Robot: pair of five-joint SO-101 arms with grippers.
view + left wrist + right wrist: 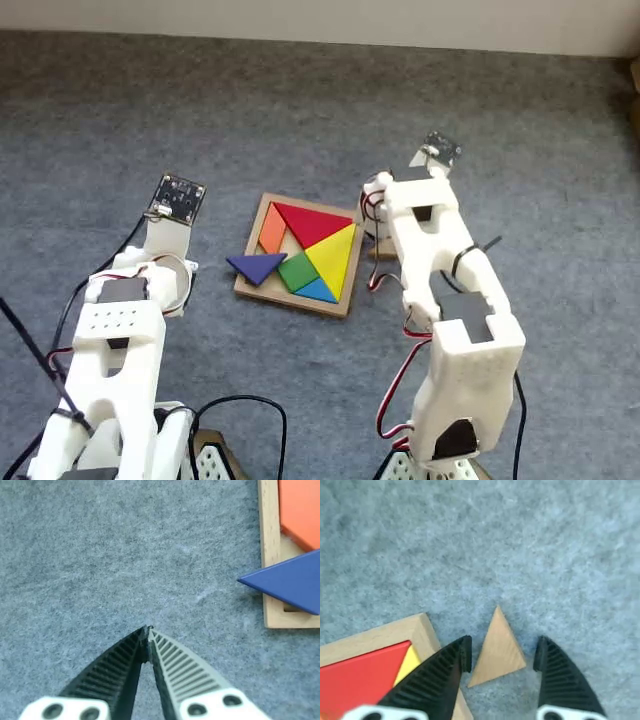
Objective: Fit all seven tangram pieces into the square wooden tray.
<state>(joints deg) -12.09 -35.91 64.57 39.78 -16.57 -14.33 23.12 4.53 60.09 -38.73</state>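
Observation:
The square wooden tray (244, 285) lies between the arms and holds red (310, 225), yellow (335, 260), orange (272, 232), green (297, 270) and light blue (318, 290) pieces. A dark blue triangle (257, 266) rests across the tray's left rim, its point sticking out over the carpet (290, 580). A plain wood triangle (497, 647) lies flat on the carpet just outside the tray's corner (415, 630). My right gripper (502, 652) is open and straddles that triangle. My left gripper (147, 630) is shut and empty over bare carpet, left of the tray rim (270, 555).
Grey carpet covers the whole work surface. The left arm (115, 330) and the right arm (450, 290) flank the tray, with cables trailing near their bases. Open carpet stretches beyond the tray at the back.

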